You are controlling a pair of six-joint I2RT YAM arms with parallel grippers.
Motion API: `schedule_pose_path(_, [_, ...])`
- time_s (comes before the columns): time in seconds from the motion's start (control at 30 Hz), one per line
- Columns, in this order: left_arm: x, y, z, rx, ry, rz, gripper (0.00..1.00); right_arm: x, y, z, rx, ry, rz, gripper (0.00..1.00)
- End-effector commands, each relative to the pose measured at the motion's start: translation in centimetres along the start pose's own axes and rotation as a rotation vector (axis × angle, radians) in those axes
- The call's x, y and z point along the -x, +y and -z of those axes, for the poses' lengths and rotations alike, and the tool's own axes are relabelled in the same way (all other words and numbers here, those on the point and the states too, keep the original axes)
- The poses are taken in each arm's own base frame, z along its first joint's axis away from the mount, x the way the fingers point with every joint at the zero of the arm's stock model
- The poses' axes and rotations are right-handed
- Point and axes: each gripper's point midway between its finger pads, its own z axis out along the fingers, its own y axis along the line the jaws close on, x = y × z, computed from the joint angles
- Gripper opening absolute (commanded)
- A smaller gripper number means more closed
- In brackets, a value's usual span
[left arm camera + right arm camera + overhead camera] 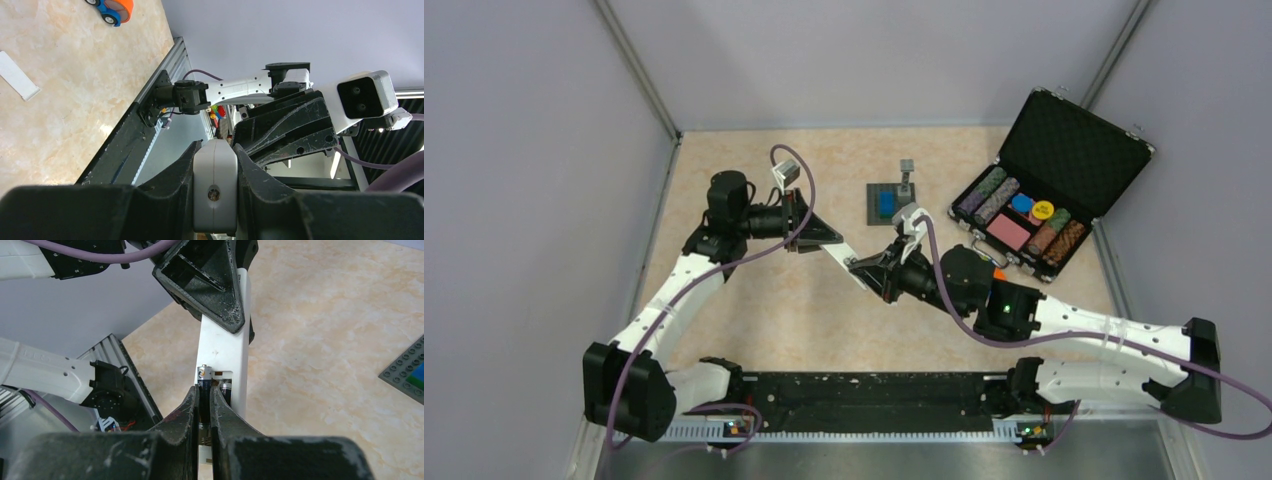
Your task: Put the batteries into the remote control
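My left gripper (827, 238) is shut on one end of the white remote control (846, 262) and holds it above the table. In the left wrist view the remote's end (215, 185) sits clamped between the jaws. In the right wrist view the remote (223, 347) shows its open battery recess. My right gripper (204, 392) is shut on a dark battery (203, 377) at the left side of the recess. A second battery (226, 388) lies in the recess beside it. My right gripper (867, 272) meets the remote's free end.
An open black case of poker chips (1036, 205) stands at the back right. A grey baseplate with a blue block (886, 201) lies behind the grippers. A white flat strip (17, 75) and an orange and blue toy car (112, 9) lie on the table.
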Motion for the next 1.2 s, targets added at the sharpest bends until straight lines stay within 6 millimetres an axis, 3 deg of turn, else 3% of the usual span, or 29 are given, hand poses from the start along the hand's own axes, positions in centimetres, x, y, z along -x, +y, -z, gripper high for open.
schedule_pose_path(0.0, [-0.5,-2.0,0.5,-0.046,0.007,-0.095,0.00,0.6,0.2,0.1,0.006,-0.028,0.022,0.01])
schedule_pose_path(0.53, [0.7,-3.0,0.3,-0.080,-0.048,-0.102,0.00,-0.8,0.3,1.2,0.023,0.015,0.004,0.05])
schedule_pose_path(0.93, [0.1,-2.3,0.4,-0.051,-0.040,-0.096,0.00,0.7,0.8,0.8,0.022,-0.011,-0.040,0.30])
schedule_pose_path(1.17, [-0.1,-1.5,0.4,-0.027,-0.038,-0.092,0.00,2.1,1.3,1.2,0.021,-0.038,-0.107,0.34])
